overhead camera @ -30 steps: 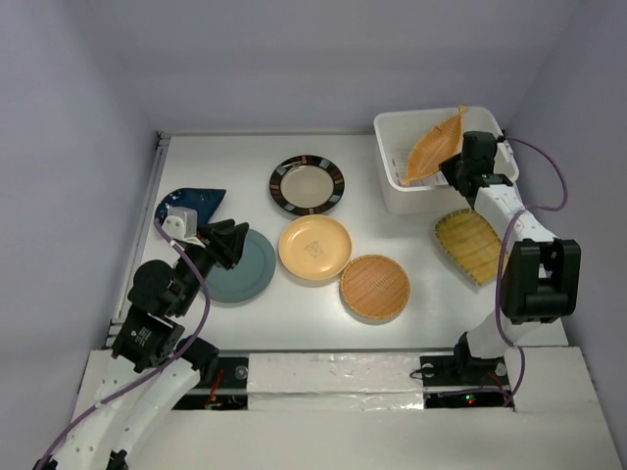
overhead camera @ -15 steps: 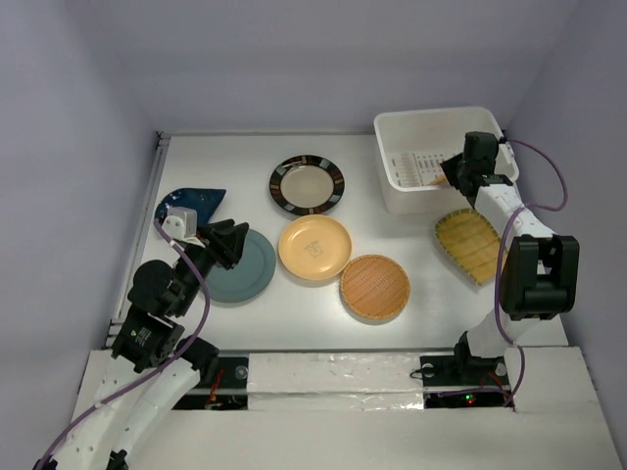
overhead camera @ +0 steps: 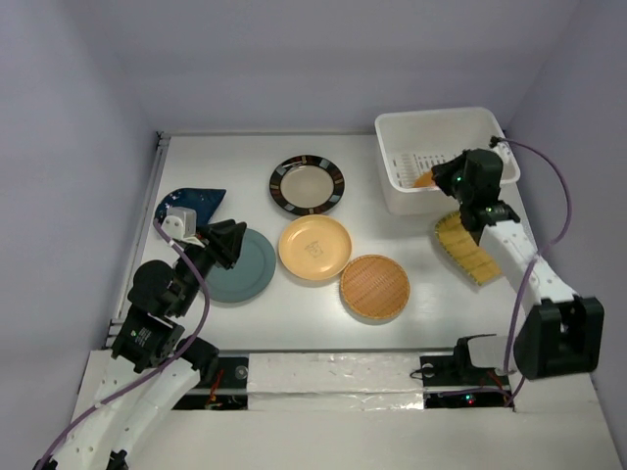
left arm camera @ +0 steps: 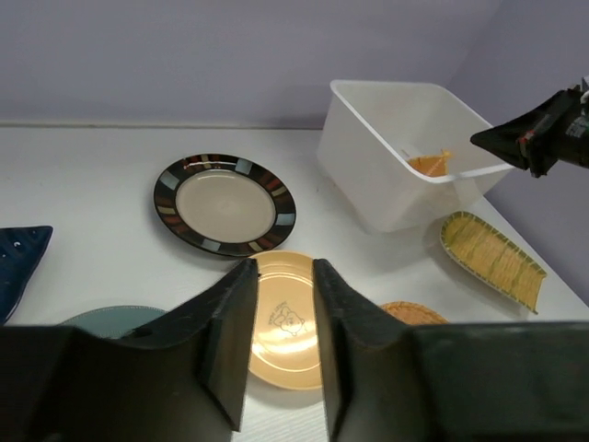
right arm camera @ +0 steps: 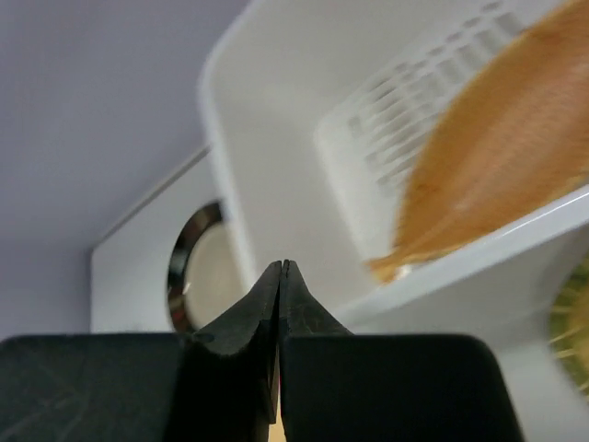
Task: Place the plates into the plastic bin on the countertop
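The white plastic bin [overhead camera: 436, 114] stands at the back right of the countertop [overhead camera: 225, 157]. The boat-shaped bamboo plate [overhead camera: 424, 179] lies inside it, leaning on a wall, and shows in the right wrist view [right arm camera: 488, 184]. My right gripper [overhead camera: 449, 182] is shut and empty just in front of the bin's near rim [right arm camera: 281, 265]. My left gripper [overhead camera: 233, 238] is open and empty over the grey-teal plate [overhead camera: 245, 266]. The yellow plate [overhead camera: 314, 247], brown-rimmed plate [overhead camera: 307, 184], dark blue teardrop plate [overhead camera: 191, 204], round bamboo plate [overhead camera: 374, 287] and fan-shaped bamboo plate [overhead camera: 468, 247] lie on the countertop.
A metal rail [overhead camera: 157, 166] runs along the countertop's left edge. Lavender-grey walls close in the back and sides. The fan-shaped plate lies right under my right forearm. In the left wrist view the yellow plate [left arm camera: 285, 322] shows between my fingers.
The boat-shaped plate was held tilted above the bin and now lies inside it. My right gripper has let go, shut, and drawn back towards the near side. The left arm has not moved.
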`<state>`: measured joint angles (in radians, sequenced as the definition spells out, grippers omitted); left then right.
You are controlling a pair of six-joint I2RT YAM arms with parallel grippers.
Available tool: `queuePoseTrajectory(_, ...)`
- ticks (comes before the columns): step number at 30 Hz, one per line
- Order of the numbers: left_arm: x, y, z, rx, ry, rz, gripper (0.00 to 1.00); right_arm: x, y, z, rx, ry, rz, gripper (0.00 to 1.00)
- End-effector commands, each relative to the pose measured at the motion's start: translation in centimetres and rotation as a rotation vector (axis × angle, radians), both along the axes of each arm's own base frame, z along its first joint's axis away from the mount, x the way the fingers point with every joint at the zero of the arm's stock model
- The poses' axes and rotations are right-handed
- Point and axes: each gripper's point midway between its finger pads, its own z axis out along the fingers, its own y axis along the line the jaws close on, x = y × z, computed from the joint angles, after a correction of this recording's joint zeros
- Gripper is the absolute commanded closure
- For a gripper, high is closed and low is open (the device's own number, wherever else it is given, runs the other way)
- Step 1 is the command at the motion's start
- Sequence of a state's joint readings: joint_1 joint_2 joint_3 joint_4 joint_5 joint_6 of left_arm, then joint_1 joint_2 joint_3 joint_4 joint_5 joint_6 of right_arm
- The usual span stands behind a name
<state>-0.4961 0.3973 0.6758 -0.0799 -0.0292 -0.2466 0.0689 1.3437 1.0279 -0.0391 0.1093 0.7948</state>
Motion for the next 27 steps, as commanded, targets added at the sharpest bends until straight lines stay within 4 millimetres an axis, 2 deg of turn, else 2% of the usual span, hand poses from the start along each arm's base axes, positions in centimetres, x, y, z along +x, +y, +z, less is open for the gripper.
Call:
queuePoseTrajectory(1, -0.4, 0.3, 2.5, -0.037, -0.055, 0.008, 0.75, -3.8, 6.8, 1.8, -0.114, -0.107, 0.274, 1.0)
queuePoseTrajectory(2, -0.3, 0.4, 2.5, -0.037, -0.053, 0.015, 0.79, -5.4, 10.0, 0.8, -0.119, -0.095, 0.374, 1.0)
queuePoseTrajectory(3, -0.2, 0.4, 2.5, -0.037, -0.053, 0.017, 0.89, -6.4, 11.4, -0.3, -0.123, -0.077, 0.427, 1.0)
queuePoseTrajectory(4, -0.2, 0.5, 2.5, -0.037, -0.051, 0.023, 0.93, -7.8, 12.7, -2.5, -0.122, -0.033, 0.486, 1.0)
queuePoseTrajectory(6, 0.0, 0.7, 2.4, -0.037, -0.043, 0.04, 1.0, -9.8, 15.7, -4.6, -0.123, 0.011, 0.589, 1.0)
queuePoseTrajectory(8, 0.3, 0.9, 2.1, -0.035, -0.034, 0.053, 1.0, -10.8, 16.8, -6.9, -0.139, 0.06, 0.62, 0.99)
queuePoseTrajectory(9, 0.3, 0.9, 2.1, -0.033, -0.031, 0.055, 1.0, -11.0, 17.3, -7.4, -0.145, 0.066, 0.634, 0.95)
queuePoseTrajectory(10, 0.4, 0.8, 2.0, -0.032, -0.028, 0.055, 1.0, -11.1, 17.6, -7.9, -0.152, 0.076, 0.642, 0.9)
queuePoseTrajectory(11, 0.5, 0.8, 2.0, -0.031, -0.027, 0.056, 1.0, -11.0, 18.1, -8.1, -0.158, 0.077, 0.653, 0.73)
queuePoseTrajectory(12, 0.4, 0.8, 2.0, -0.033, -0.026, 0.056, 0.97, -10.7, 18.2, -9.2, -0.166, 0.105, 0.654, 0.65)
queuePoseTrajectory(14, 0.5, 0.8, 1.9, -0.03, -0.026, 0.055, 0.93, -10.5, 18.8, -10.0, -0.182, 0.128, 0.671, 0.51)
queuePoseTrajectory(16, 0.5, 0.7, 1.9, -0.03, -0.026, 0.052, 0.89, -10.0, 19.6, -11.3, -0.201, 0.167, 0.69, 0.49)
queuePoseTrajectory(18, 0.5, 0.6, 1.9, -0.029, -0.025, 0.044, 0.85, -9.6, 20.6, -11.7, -0.213, 0.179, 0.709, 0.49)
queuePoseTrajectory(19, 0.5, 0.5, 1.9, -0.029, -0.026, 0.043, 0.83, -9.7, 21.1, -13.2, -0.221, 0.215, 0.723, 0.49)
queuePoseTrajectory(20, 0.6, 0.6, 1.9, -0.028, -0.025, 0.046, 0.81, -9.4, 21.4, -13.7, -0.222, 0.223, 0.727, 0.49)
queuePoseTrajectory(22, 0.5, 0.5, 1.9, -0.027, -0.027, 0.04, 0.78, -8.8, 21.6, -15.5, -0.231, 0.268, 0.714, 0.52)
queuePoseTrajectory(27, 0.5, 0.5, 1.9, -0.026, -0.029, 0.038, 0.76, -8.0, 22.5, -17.8, -0.216, 0.302, 0.721, 0.59)
